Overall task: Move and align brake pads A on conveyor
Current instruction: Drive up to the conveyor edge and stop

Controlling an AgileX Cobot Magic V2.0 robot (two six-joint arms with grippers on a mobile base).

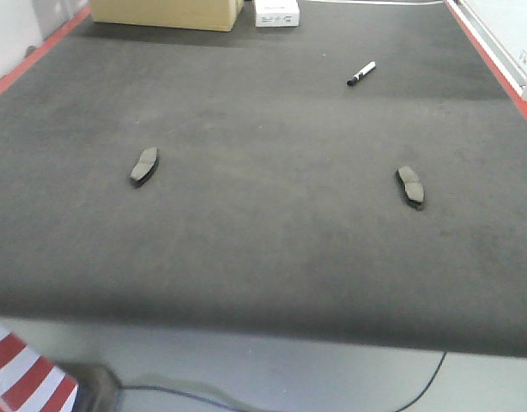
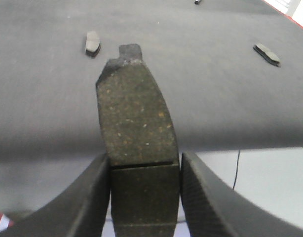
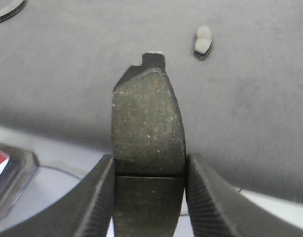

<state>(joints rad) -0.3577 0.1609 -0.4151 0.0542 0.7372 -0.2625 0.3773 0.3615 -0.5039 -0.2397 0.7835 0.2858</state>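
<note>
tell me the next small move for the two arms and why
Probably carry both held pads forward over the conveyor: the left gripper and right gripper each clamp a pad at the near edge, while two brake pads already lie on it.

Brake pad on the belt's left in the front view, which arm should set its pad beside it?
Left. The left gripper holds a held pad, and that belt pad lies just ahead; from the right wrist it sits far off in the corner.

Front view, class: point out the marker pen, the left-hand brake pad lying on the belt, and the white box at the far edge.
marker pen [image 1: 360, 74]: front view, middle of barrel.
left brake pad [image 1: 144, 166]: front view, centre of friction face.
white box [image 1: 276, 12]: front view, top face.
</note>
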